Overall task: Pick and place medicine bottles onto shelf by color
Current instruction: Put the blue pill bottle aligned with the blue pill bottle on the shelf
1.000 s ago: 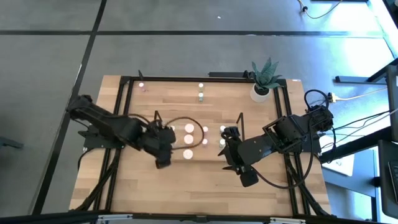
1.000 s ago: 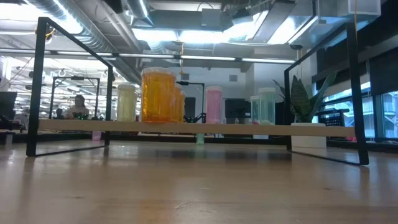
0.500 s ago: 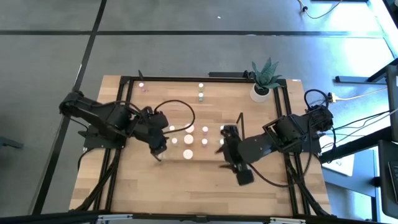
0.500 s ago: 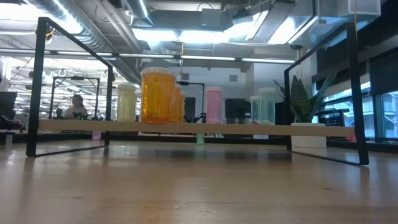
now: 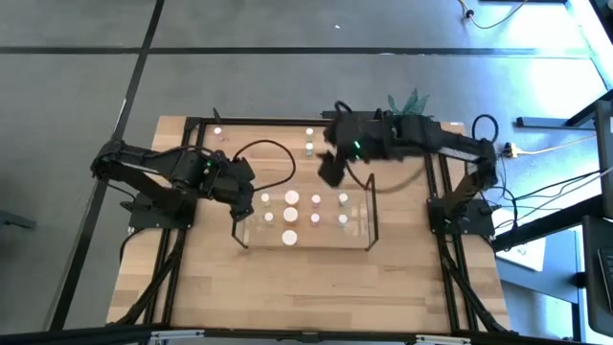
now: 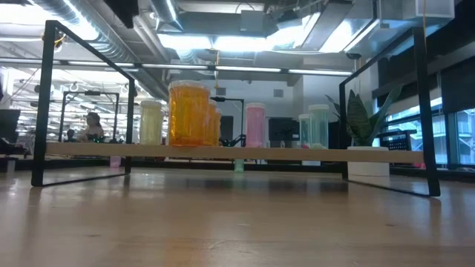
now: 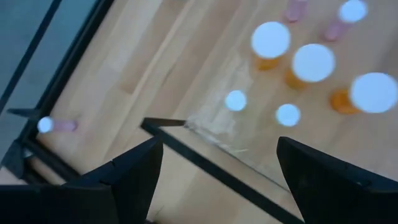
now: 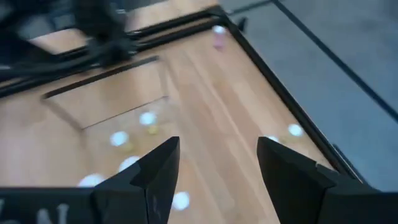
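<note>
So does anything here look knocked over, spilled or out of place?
Nothing looks spilled or tipped. Most bottles stand upright on the clear shelf. The only strays are a pink bottle near the table's far left corner and two green bottles at the far edge, all apart from the shelf.

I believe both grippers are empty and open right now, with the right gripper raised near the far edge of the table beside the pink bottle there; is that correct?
Nearly. The high view shows the right gripper beside the green bottles; the pink bottle stands off at the far left corner. Both it and the left gripper are indeed empty and open.
</note>
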{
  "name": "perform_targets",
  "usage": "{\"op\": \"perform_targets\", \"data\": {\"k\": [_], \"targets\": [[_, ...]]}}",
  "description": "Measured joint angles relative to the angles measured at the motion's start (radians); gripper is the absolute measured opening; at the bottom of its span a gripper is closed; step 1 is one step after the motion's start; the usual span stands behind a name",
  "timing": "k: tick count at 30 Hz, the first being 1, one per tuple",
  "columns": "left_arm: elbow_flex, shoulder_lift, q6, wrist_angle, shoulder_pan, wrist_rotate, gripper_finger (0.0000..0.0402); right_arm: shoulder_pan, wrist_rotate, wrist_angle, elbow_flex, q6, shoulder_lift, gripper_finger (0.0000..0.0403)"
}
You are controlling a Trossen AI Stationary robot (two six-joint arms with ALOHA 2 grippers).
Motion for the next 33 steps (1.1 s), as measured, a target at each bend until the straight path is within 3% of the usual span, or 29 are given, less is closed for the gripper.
{"op": "perform_targets", "data": {"k": [5,10,21,26,33], "targets": [[0.000,0.000,-0.002,-0.034,0.039,0.000,0.0309,-0.151,-0.061,-0.013,-0.001,0.050,0.055,0.0217],[0.000,-0.004,-0.004,-0.037,0.078,-0.001,0.0309,-0.232,-0.080,-0.019,-0.001,0.119,0.133,0.0216],[0.000,-0.004,0.003,-0.037,0.127,0.018,0.0309,-0.280,-0.086,-0.012,-0.001,0.133,0.302,0.0216],[0.000,-0.004,0.023,-0.040,0.127,0.020,0.0309,-0.286,-0.180,0.007,-0.001,0.127,0.371,0.0217],[0.000,-0.021,0.056,-0.072,0.128,0.016,0.0309,-0.308,-0.179,0.066,-0.001,0.136,0.457,0.0217]]}}
